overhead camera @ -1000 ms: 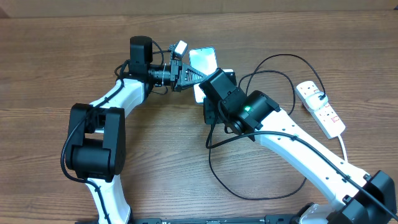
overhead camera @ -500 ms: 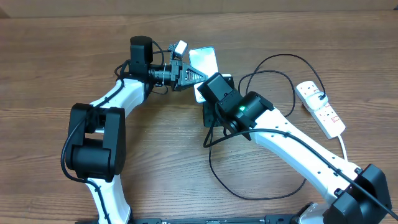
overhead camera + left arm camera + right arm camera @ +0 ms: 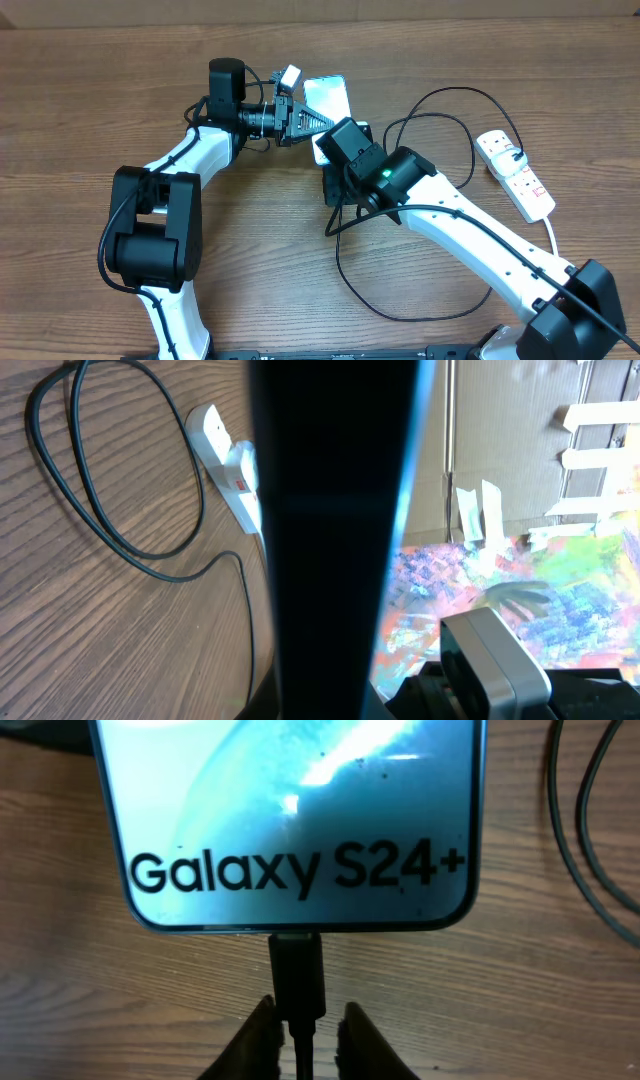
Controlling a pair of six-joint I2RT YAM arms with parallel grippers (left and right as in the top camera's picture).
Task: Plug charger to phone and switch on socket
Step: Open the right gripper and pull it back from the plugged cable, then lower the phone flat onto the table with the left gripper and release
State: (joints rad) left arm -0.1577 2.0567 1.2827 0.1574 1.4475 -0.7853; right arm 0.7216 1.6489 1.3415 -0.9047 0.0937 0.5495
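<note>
Charger [image 3: 296,975]: connector tip at phone [image 3: 290,820] bottom edge, cable between right fingers [image 3: 257,1038], not yet gripped. Left fingers [image 3: 300,118]: closed on phone.

The phone [image 3: 290,820] has a pale blue-teal screen with white streaks, a dark rim and black "Galaxy S24+" lettering. The charger [image 3: 297,982] connector and cable are black. The socket [image 3: 516,175] is white with small red marks and a white cord. The bench [image 3: 80,100] is brown wood grain. Both arms are white with black joints; the right hand [image 3: 300,1038] has dark fingers.
</note>
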